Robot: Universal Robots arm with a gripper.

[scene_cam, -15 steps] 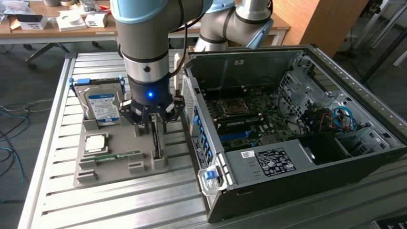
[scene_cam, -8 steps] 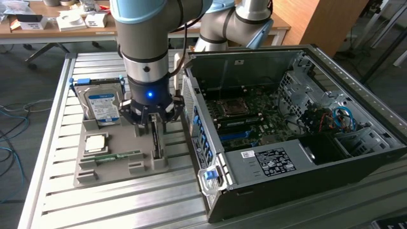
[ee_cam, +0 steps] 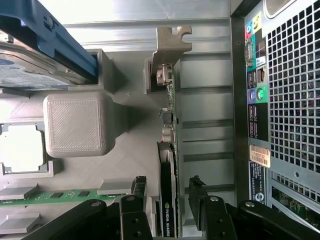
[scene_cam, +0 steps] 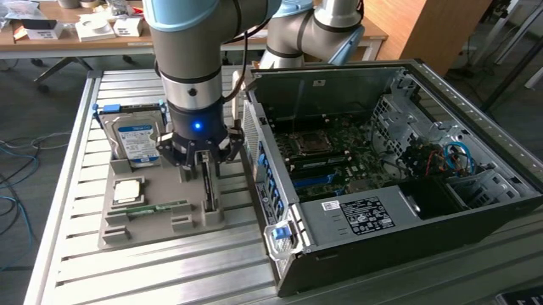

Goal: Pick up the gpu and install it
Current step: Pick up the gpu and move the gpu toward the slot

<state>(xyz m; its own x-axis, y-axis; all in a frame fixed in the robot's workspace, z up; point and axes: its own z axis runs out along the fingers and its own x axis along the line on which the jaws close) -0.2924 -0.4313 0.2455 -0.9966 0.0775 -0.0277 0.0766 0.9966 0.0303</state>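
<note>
Wrist view: gripper (ee_cam: 168, 184) part open astride gpu (ee_cam: 169, 132), gripping nothing; gpu upright in grey tray (scene_cam: 152, 229), exterior view's centre-left, not yet lifted or installed.

I'm seeing the thin dark GPU card (ee_cam: 166, 192), grey metal end bracket (ee_cam: 170, 42) showing, standing on edge, sitting slotted in the grey plastic tray (ee_cam: 131, 162).

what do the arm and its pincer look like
The arm is a thick grey metal tube with pale blue joint caps and a black band near the wrist, where a small blue light glows. A black cable hangs beside it. The pincer is black, with two jointed fingers built from bolted links.
</note>
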